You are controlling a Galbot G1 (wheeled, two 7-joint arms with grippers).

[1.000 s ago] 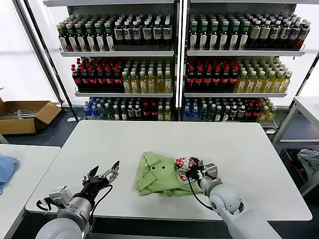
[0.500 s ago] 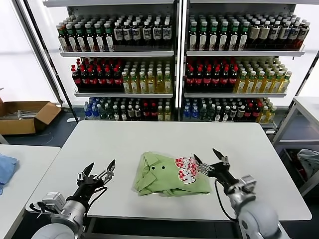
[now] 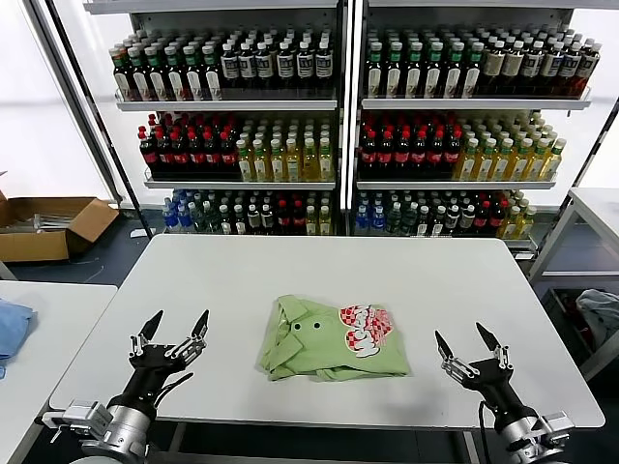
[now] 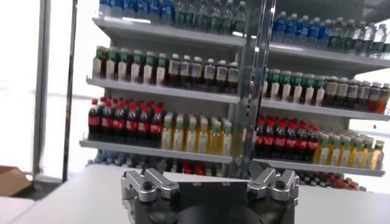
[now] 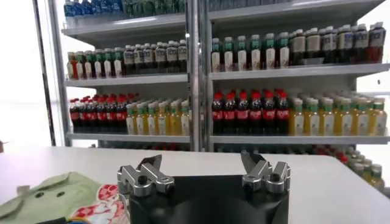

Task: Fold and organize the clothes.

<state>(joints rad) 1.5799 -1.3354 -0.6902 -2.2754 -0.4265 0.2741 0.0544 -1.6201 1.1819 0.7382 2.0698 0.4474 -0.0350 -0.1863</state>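
Note:
The light-green shirt (image 3: 324,343) lies folded in a compact bundle on the white table (image 3: 319,271), near its front middle. Its dark buttons face up and the red-and-white checkered heart print (image 3: 364,329) sits on its right part. It also shows in the right wrist view (image 5: 58,198). My left gripper (image 3: 175,327) is open and empty above the table's front left, apart from the shirt. My right gripper (image 3: 468,345) is open and empty at the front right, clear of the shirt. Both point away from me toward the shelves.
Shelves full of drink bottles (image 3: 338,126) stand behind the table. A second table (image 3: 39,329) at the left carries a blue cloth (image 3: 12,324). A cardboard box (image 3: 48,224) lies on the floor at the left. A grey-blue cloth (image 3: 600,314) lies at the right.
My right gripper drew back from the shirt's printed part to the front right. My left gripper drew back to the left. The shirt stays folded.

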